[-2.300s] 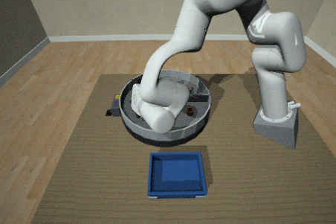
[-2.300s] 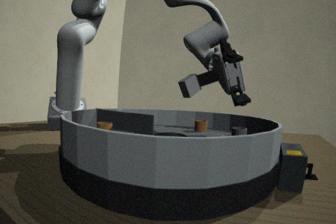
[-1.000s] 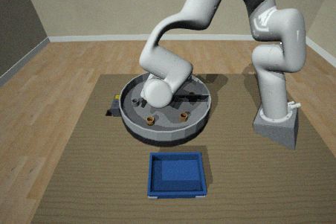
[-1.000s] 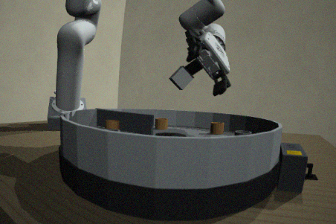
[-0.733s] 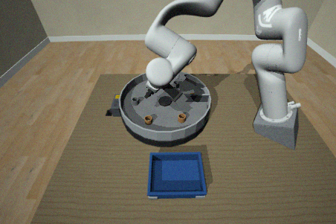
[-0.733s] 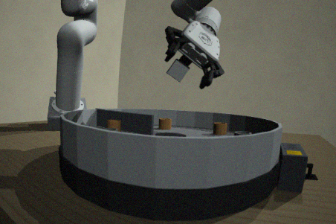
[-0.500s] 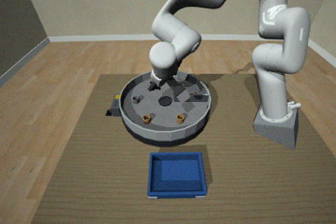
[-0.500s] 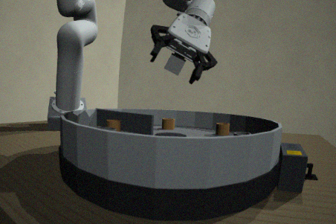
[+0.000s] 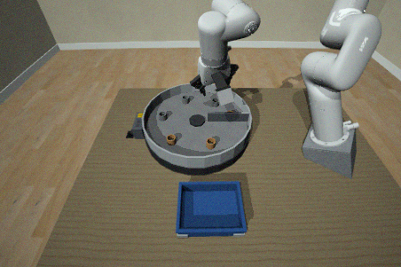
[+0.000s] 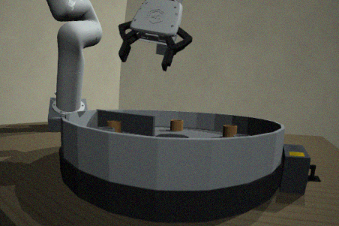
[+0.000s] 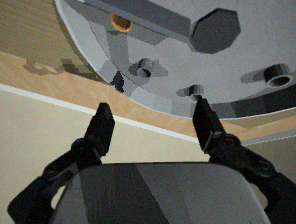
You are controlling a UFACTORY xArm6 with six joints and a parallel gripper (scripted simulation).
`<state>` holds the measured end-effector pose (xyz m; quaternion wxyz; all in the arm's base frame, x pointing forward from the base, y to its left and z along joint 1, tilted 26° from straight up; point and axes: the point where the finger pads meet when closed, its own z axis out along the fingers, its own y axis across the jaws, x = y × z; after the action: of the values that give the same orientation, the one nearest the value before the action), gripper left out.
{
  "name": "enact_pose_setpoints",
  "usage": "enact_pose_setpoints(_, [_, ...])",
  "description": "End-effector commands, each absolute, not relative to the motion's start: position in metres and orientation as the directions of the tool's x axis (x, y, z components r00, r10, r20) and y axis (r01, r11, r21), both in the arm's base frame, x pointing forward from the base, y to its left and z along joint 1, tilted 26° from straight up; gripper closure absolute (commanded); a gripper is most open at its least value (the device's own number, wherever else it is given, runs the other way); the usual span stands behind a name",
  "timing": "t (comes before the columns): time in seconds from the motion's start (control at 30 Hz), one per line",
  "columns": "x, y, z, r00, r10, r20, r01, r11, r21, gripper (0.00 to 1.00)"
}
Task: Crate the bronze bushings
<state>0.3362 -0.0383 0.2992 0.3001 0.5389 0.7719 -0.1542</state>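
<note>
Hovering high over the far rim of the round grey turning table point(image 9: 153, 145), I hold my black two-finger gripper point(image 10: 147, 51) spread wide and empty, ready to descend. Bronze bushings point(image 9: 171, 139) point(image 9: 210, 143) sit inside beside grey steel bushings point(image 9: 162, 115); the blue plastic crate point(image 9: 182, 214) holds nothing yet

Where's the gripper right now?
In the exterior view the gripper hangs open and empty above the turning table, over its far rim by the top view.

Bronze bushings point(image 9: 171, 139) point(image 9: 210, 143): upright on turning table point(image 9: 195, 157). Steel bushings point(image 9: 162, 115) point(image 9: 185, 98): likewise. Blue crate point(image 9: 210, 231): stood near.
</note>
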Motion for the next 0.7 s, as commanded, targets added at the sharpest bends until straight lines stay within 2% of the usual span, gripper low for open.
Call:
enact_pose_setpoints(0.0, [0.315, -0.048, 0.298, -0.175, 0.837, -0.519, 0.93, 0.313, 0.191, 0.0])
enact_pose_setpoints(0.33, [0.282, -0.064, 0.295, -0.051, 0.948, -0.314, 0.93, 0.159, 0.331, 0.0])
enact_pose_setpoints(0.67, [0.273, -0.068, 0.295, -0.018, 0.967, -0.253, 0.923, 0.113, 0.367, 0.0])
